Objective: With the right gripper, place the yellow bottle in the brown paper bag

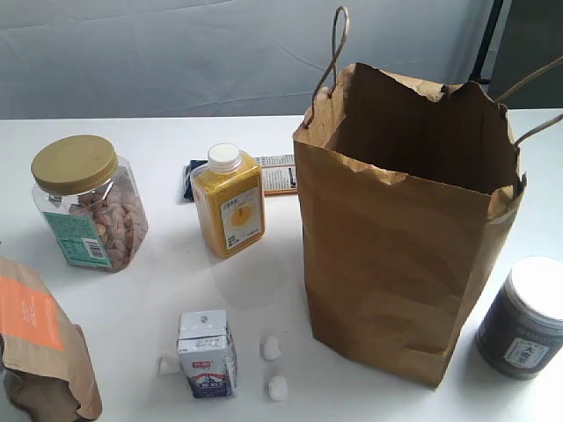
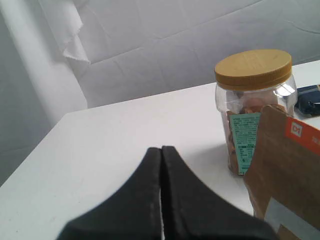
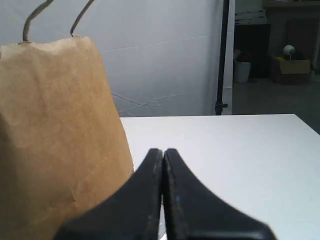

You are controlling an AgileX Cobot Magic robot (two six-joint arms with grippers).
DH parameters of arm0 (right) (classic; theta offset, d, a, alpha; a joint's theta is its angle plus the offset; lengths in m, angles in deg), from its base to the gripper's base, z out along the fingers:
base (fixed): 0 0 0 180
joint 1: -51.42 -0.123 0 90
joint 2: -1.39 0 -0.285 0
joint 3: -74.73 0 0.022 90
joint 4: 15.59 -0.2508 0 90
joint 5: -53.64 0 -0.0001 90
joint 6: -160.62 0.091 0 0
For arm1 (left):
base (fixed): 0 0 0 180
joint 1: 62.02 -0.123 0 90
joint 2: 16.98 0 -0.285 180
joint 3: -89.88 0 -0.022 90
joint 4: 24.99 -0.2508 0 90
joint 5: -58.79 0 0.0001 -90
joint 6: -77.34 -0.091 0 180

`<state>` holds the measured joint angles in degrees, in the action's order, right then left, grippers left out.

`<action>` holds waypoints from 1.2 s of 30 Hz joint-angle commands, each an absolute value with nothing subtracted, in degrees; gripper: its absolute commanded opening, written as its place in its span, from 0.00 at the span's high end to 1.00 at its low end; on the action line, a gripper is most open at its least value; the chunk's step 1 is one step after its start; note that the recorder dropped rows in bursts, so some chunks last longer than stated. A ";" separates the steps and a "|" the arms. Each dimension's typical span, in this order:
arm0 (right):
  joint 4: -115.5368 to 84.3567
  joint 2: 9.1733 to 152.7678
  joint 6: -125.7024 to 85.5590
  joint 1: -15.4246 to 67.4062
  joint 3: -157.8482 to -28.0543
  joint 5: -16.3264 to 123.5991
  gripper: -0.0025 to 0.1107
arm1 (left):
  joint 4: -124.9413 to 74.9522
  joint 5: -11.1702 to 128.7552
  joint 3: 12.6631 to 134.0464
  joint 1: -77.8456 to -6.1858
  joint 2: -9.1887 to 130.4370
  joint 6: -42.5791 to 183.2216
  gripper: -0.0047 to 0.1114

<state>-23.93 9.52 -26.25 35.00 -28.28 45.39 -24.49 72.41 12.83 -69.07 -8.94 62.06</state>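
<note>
Yellow juice, white cap: one squarish yellow bottle (image 1: 228, 200), upright beside one brown paper bag (image 1: 396, 255). Jaws together, empty: right gripper (image 3: 163, 151), left gripper (image 2: 161, 149).

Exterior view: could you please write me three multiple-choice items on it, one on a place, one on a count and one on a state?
1. Where is the yellow bottle relative to the brown paper bag?
A. Inside it
B. Left of it, apart
C. Lying on top of it

2. How many small white lumps lie beside the milk carton?
A. Two
B. Four
C. None

3. How does the brown paper bag stand?
A. Folded flat
B. Tipped on its side
C. Upright, top open

Answers: 1 B, the bottle stands upright with a gap between it and the bag's left side. 2 A, two lumps lie just right of the carton. 3 C, the bag's inner walls show through its open top.
</note>
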 commanded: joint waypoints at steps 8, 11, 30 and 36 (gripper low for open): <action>-25.27 9.17 -26.25 35.36 -28.05 45.41 0.98 | -24.50 72.17 12.66 -68.73 -9.19 62.18 0.96; -25.25 9.17 -26.25 35.36 -28.05 45.54 0.98 | -24.50 72.17 12.66 -68.73 -9.19 62.18 0.96; -26.63 37.16 -21.93 27.55 -70.42 20.61 0.98 | -24.50 72.17 12.66 -68.73 -9.19 62.18 0.96; -27.56 51.24 -28.39 5.59 -81.33 14.89 0.98 | -24.50 72.17 12.66 -68.73 -9.19 62.18 0.96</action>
